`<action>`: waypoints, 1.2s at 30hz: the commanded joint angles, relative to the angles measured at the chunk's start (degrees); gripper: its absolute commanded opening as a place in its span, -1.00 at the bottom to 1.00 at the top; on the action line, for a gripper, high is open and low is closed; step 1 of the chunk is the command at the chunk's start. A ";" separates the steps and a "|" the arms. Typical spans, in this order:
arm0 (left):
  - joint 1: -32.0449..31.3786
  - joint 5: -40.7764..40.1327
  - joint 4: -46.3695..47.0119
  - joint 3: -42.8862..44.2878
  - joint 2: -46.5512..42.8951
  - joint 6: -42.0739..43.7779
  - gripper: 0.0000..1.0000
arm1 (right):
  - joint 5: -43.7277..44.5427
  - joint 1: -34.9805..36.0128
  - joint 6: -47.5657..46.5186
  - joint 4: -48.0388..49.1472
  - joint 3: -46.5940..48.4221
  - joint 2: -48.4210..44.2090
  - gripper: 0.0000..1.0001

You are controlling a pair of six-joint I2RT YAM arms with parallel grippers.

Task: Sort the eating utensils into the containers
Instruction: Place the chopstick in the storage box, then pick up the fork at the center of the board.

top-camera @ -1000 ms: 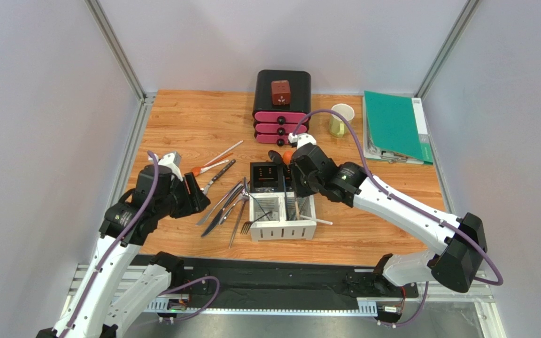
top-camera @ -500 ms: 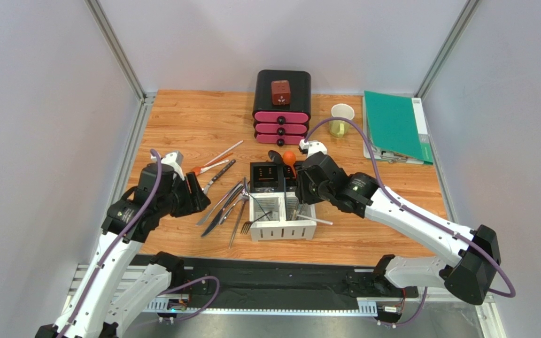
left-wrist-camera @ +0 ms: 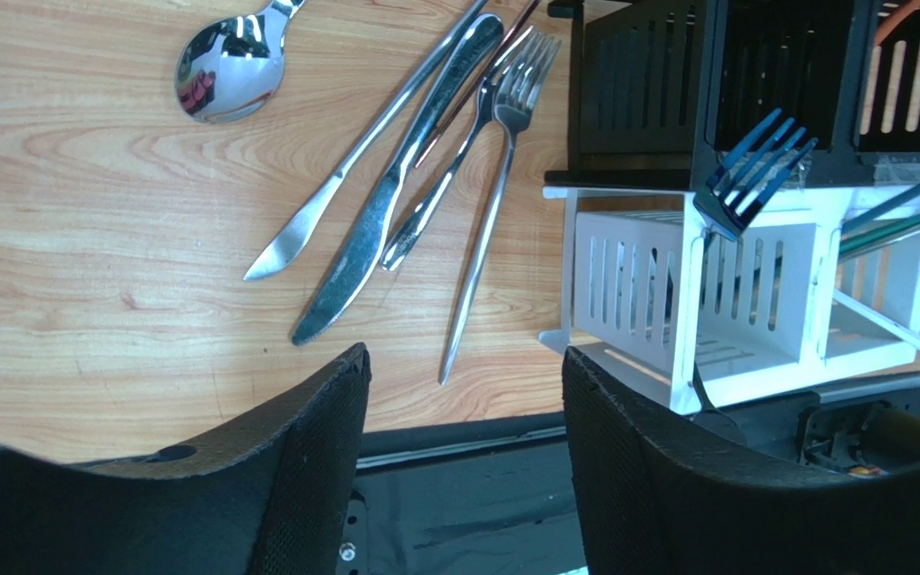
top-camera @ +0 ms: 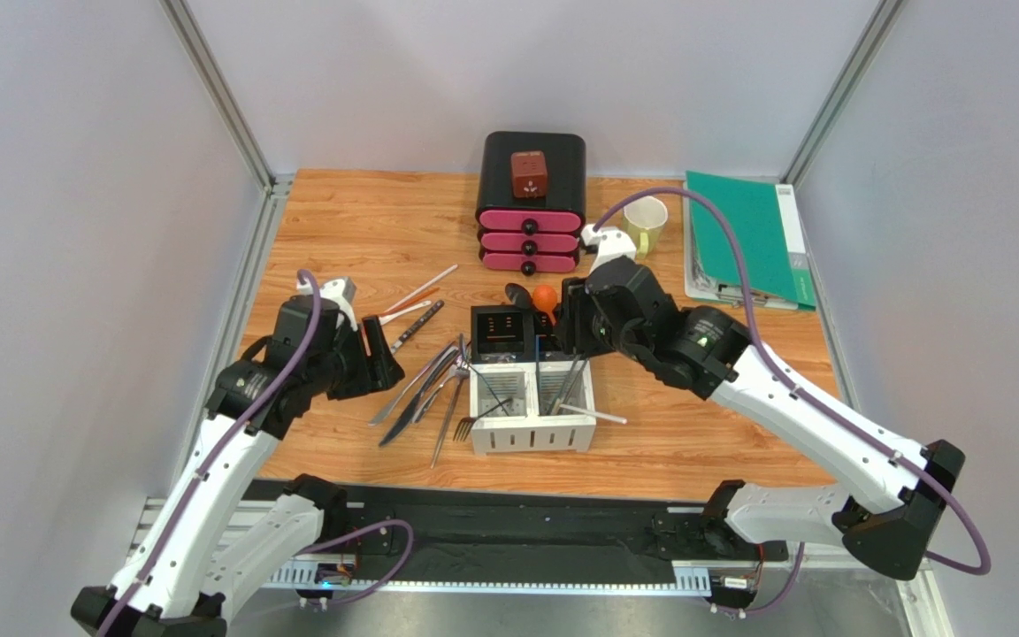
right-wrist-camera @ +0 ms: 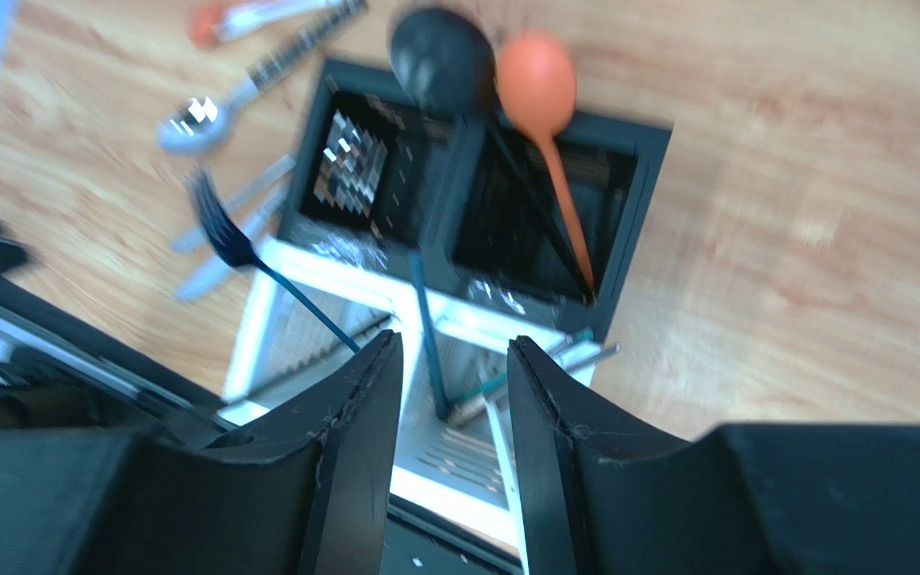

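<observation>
The containers, a square caddy point(top-camera: 532, 385), hold an orange spoon point(right-wrist-camera: 537, 84) and a black spoon point(right-wrist-camera: 441, 60) in the far black compartment point(right-wrist-camera: 621, 180). A dark fork point(right-wrist-camera: 220, 228) and thin dark sticks point(right-wrist-camera: 429, 342) stand in the white compartments point(left-wrist-camera: 729, 288). My right gripper point(right-wrist-camera: 453, 347) hovers above the caddy, open, gripping nothing. To the caddy's left, silver knives point(left-wrist-camera: 383, 222), forks point(left-wrist-camera: 495, 180) and a spoon point(left-wrist-camera: 227, 60) lie loose on the wood. My left gripper point(left-wrist-camera: 465, 359) is open and empty, well above the table left of that pile point(top-camera: 425, 388).
A black-and-pink drawer box point(top-camera: 531, 199) with a red block point(top-camera: 530, 173) on top stands behind the caddy. A pale green mug point(top-camera: 641, 226) and a green folder point(top-camera: 741, 239) sit at the back right. More utensils point(top-camera: 409, 303) lie at the back left.
My right gripper has opened and pulled up, still above the caddy; the orange spoon stays standing in it. My left gripper has shifted slightly right toward the loose cutlery.
</observation>
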 commanded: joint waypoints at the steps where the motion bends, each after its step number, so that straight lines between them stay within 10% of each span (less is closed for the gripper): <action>1: 0.39 0.11 4.02 1.01 7.09 3.45 0.36 | 7.64 0.10 -0.24 -3.98 11.03 -0.66 -0.15; 12: 3.82 7.67 6.67 12.87 35.92 11.19 0.27 | 7.33 -15.61 -0.85 -4.53 13.34 -0.67 -0.09; 36: -2.33 13.13 11.93 9.89 49.48 12.96 0.14 | -6.57 -31.10 -2.61 -2.42 9.92 6.11 -0.11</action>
